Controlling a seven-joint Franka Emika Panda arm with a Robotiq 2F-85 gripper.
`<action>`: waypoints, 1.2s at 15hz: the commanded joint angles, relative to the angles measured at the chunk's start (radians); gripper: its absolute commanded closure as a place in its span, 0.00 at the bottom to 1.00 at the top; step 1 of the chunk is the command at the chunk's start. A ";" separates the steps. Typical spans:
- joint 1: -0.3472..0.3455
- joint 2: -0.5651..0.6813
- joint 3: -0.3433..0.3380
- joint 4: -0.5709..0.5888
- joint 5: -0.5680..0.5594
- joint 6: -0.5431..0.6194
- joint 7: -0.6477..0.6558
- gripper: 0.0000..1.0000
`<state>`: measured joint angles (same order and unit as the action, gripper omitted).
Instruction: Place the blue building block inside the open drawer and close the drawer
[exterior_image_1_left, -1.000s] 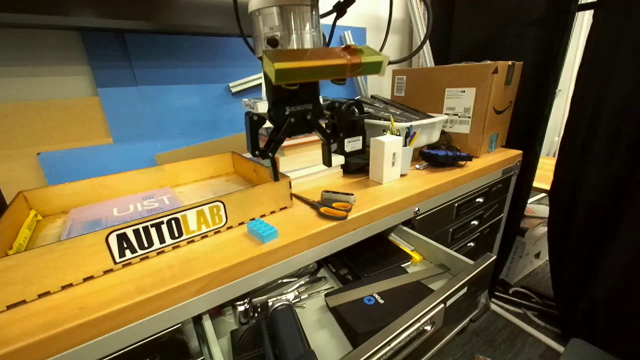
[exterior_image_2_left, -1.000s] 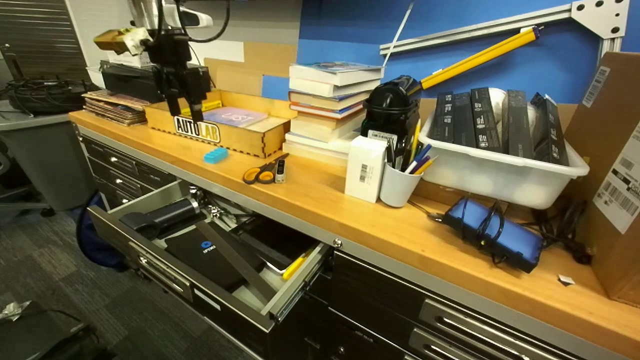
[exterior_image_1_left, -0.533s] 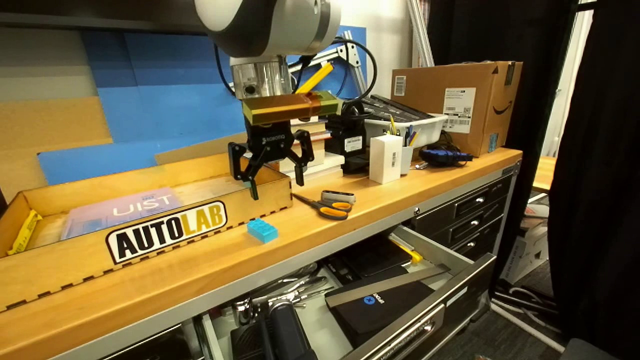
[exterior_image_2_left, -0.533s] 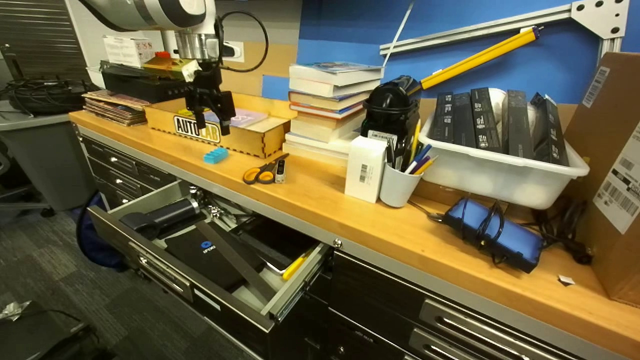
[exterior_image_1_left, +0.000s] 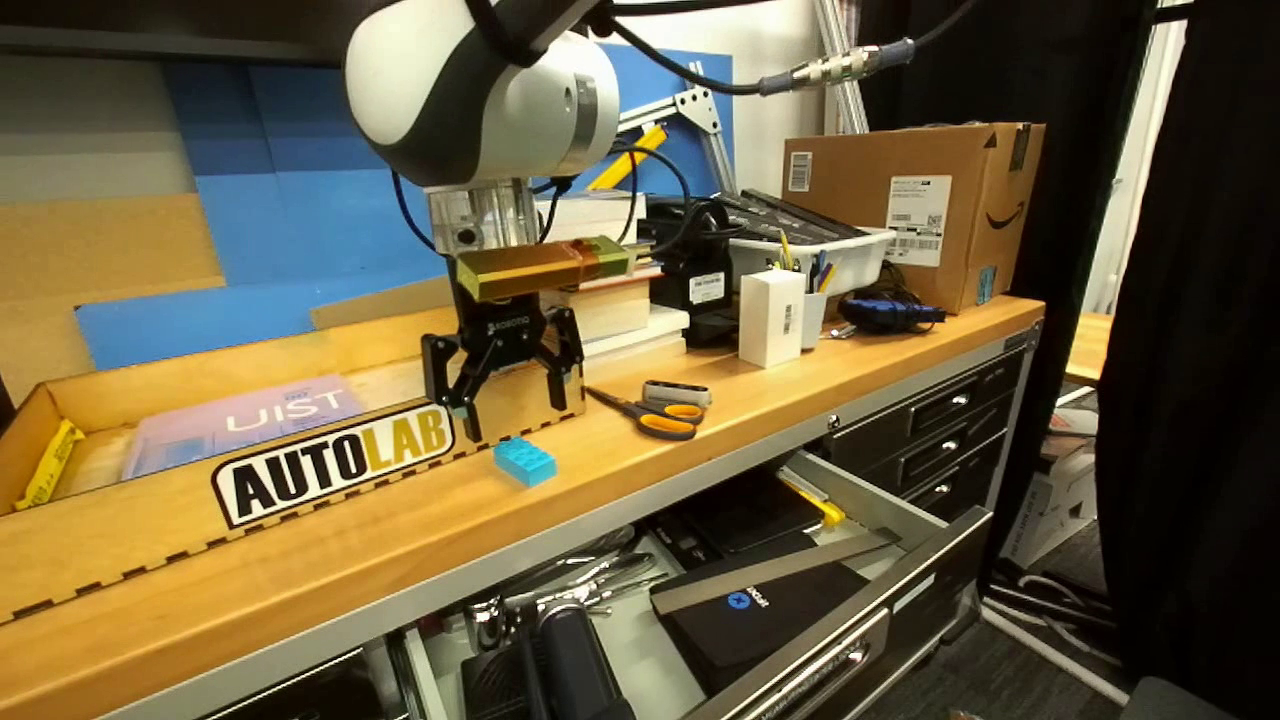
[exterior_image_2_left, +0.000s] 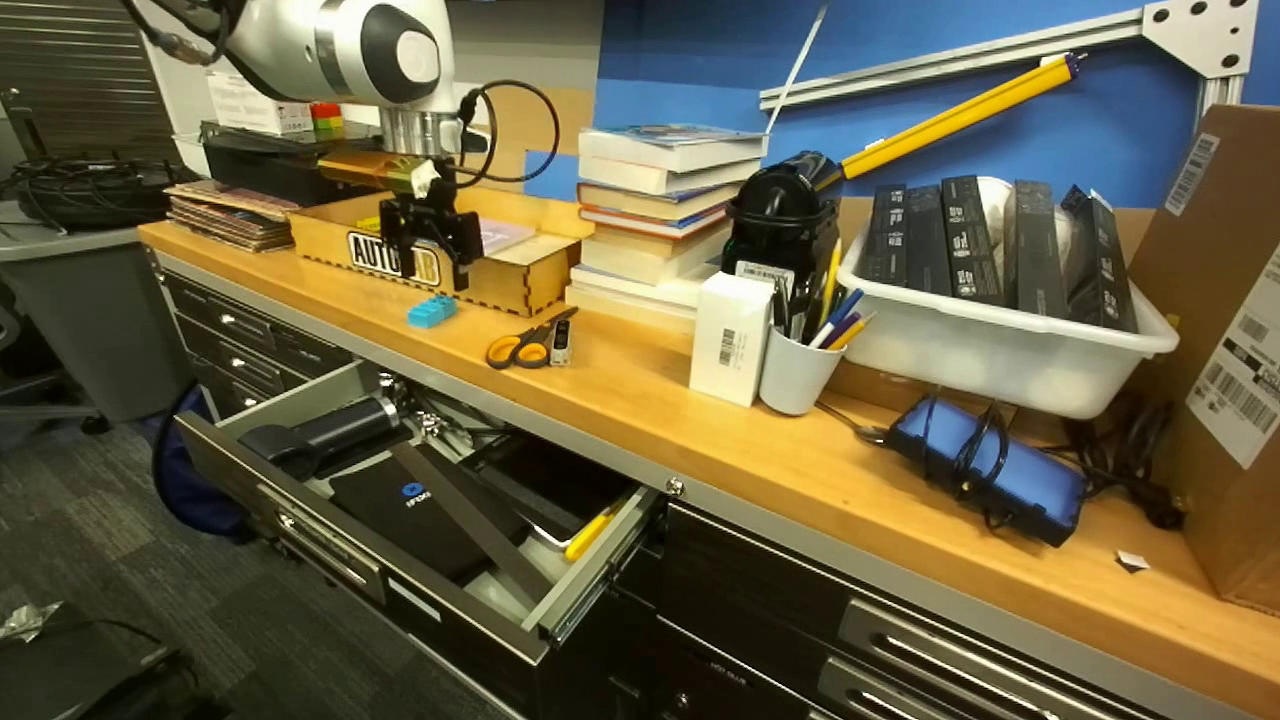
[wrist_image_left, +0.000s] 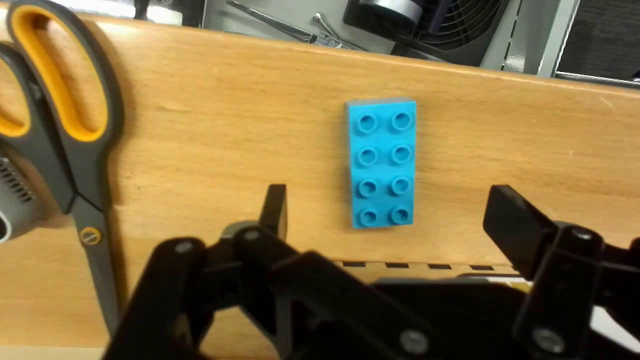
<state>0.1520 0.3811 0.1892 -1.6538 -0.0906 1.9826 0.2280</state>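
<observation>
Spread and empty, the pincer (exterior_image_1_left: 515, 418) hangs above and apparently behind the blue building block (wrist_image_left: 383, 162) lying near the front edge of the counter (wrist_image_left: 225, 125), so a straight descent could strike the wooden tray (exterior_image_1_left: 160, 520) or twist the block by pinching its rear end.

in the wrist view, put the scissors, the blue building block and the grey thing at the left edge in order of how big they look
1. Scissors, though partly out of frame
2. Blue building block
3. Grey thing, going only by the part shown; the frame cuts it off
</observation>
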 joint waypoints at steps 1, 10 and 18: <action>0.026 0.034 -0.017 0.034 0.037 -0.025 -0.052 0.00; 0.027 0.060 -0.048 0.009 0.104 -0.005 0.003 0.58; 0.028 -0.116 -0.053 -0.246 0.125 0.048 0.067 0.86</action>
<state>0.1705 0.3787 0.1476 -1.7344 0.0083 1.9939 0.2819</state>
